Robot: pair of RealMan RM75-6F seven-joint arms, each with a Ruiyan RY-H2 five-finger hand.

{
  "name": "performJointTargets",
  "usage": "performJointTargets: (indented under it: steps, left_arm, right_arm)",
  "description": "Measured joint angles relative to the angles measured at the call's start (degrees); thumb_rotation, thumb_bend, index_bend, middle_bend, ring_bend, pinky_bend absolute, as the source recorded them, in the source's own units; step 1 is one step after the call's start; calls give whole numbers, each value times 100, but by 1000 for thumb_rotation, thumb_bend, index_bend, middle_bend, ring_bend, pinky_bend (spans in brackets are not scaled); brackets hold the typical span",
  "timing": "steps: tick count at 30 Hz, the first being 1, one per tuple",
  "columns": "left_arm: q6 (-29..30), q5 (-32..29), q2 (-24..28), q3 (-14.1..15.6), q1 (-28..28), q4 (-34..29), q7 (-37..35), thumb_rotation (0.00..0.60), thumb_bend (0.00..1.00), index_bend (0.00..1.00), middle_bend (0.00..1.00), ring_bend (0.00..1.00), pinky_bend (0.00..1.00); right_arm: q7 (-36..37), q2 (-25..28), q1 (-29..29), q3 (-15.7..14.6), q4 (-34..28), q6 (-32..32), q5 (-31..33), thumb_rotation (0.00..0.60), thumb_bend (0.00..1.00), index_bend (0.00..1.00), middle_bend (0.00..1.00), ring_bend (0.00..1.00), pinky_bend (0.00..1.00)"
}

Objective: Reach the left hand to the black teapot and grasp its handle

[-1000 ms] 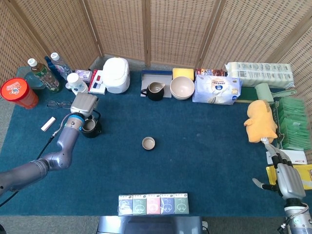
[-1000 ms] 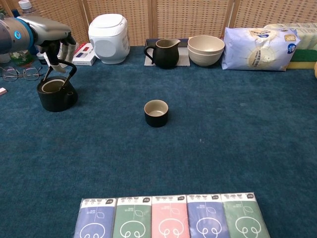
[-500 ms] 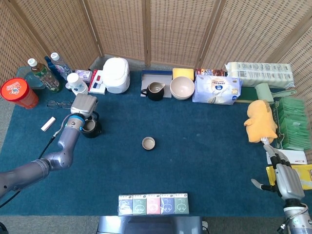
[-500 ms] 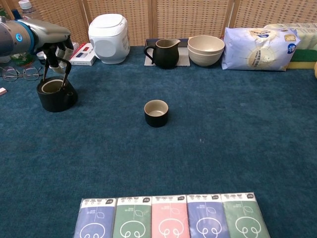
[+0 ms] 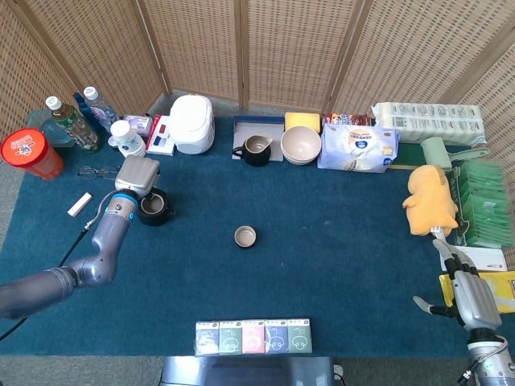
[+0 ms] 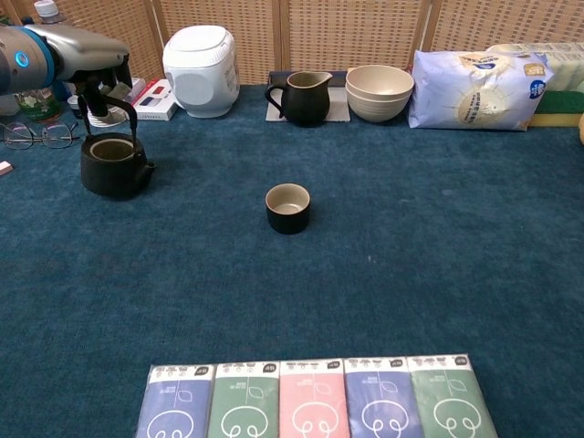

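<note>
The black teapot (image 6: pixel 113 166) stands on the blue cloth at the left, lid off, with its wire handle (image 6: pixel 107 94) upright. My left hand (image 6: pixel 80 57) hangs over it and its fingers curl around the top of the handle. In the head view the same left hand (image 5: pixel 137 174) covers the handle, and the teapot (image 5: pixel 154 208) shows just below and right of it. My right hand (image 5: pixel 471 299) rests far off at the table's right front corner, fingers apart and holding nothing.
A small black cup (image 6: pixel 287 208) sits mid-table. Along the back stand a white rice cooker (image 6: pixel 201 68), a black pitcher (image 6: pixel 306 97), stacked bowls (image 6: pixel 379 91) and a tissue bag (image 6: pixel 474 87). Glasses (image 6: pixel 36 135) lie left of the teapot. Tissue packets (image 6: pixel 315 397) line the front edge.
The left hand has closed on the handle, and the teapot has shifted a little right and toward the back. Its handle, tilted before, now stands upright. The right hand has barely moved.
</note>
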Motion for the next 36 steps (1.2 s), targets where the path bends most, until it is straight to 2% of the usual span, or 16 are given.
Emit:
performJointTargets:
  steps: [7, 11, 16, 23, 36]
  left_arm:
    - [456, 1254, 687, -23, 222, -1138, -494, 600, 324, 780, 817, 746, 871]
    - [675, 1593, 1005, -47, 327, -1647, -643, 600, 323, 780, 817, 746, 872]
    - [812, 1639, 1111, -87, 360, -2029, -596, 600, 322, 780, 817, 746, 871]
    - [918, 1590, 994, -118, 315, -2309, -421, 600, 322, 780, 817, 746, 872]
    - [1069, 1328, 731, -226, 135, -2470, -95, 600, 320, 780, 817, 746, 872]
  right_arm:
    - [11, 11, -1, -28, -31, 4, -56, 600, 0, 0, 0, 0, 0]
    - [45, 20, 5, -30, -30, -12, -53, 600, 0, 0, 0, 0, 0]
    - [87, 36, 6, -29, -29, -14, -58, 600, 0, 0, 0, 0, 0]
    - [140, 57, 10, -31, -29, -20, -70, 600, 0, 0, 0, 0, 0]
    - [195, 94, 3, -47, -48, -11, -105, 600, 0, 0, 0, 0, 0]
